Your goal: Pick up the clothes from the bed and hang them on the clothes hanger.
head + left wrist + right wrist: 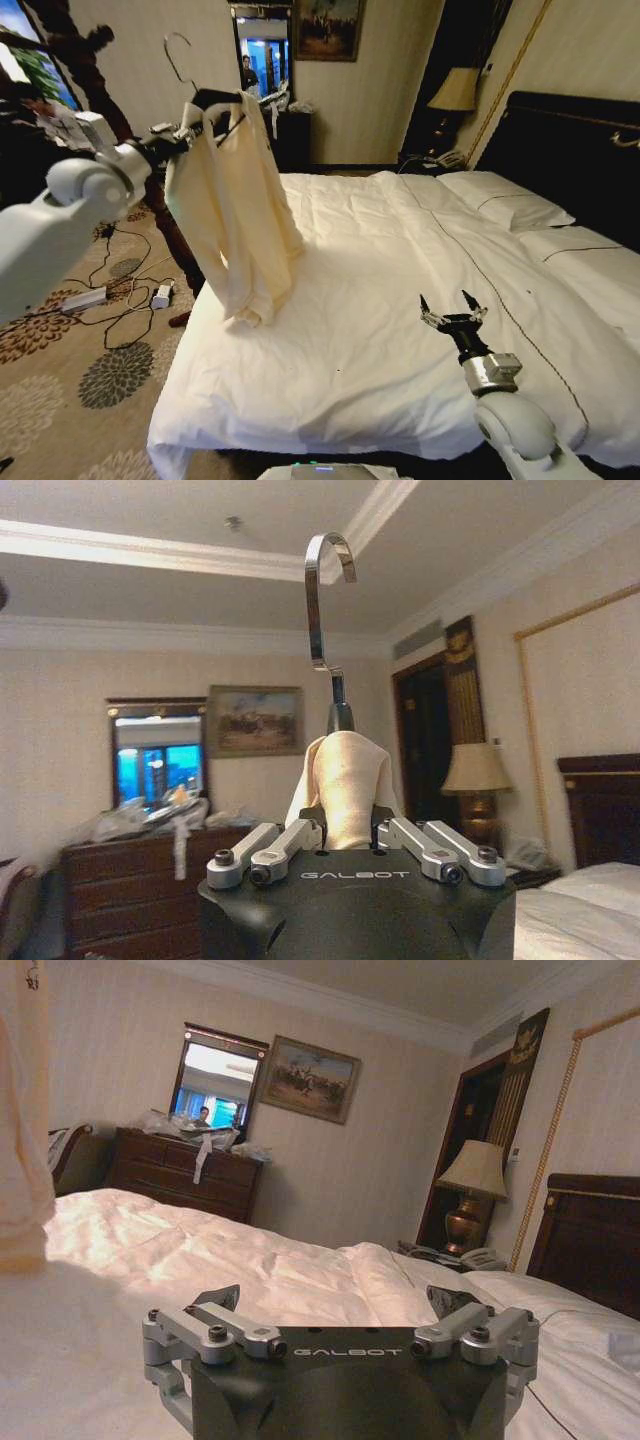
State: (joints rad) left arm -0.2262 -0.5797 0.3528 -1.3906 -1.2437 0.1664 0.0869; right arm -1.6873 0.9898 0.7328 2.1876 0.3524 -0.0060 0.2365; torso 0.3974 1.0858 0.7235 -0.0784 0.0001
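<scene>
Head view has the left gripper (200,122) raised high over the bed's (400,330) near-left corner, fingers clenched on the clothes hanger (215,100) just below its metal hook; the cream shirt (235,215) is draped on that hanger, its hem brushing the white duvet; left wrist view shows the hook (328,590) rising above the fabric bunched between the fingers (270,852); the right gripper (452,312) hovers low over the bed, fingers spread apart and holding nothing.
</scene>
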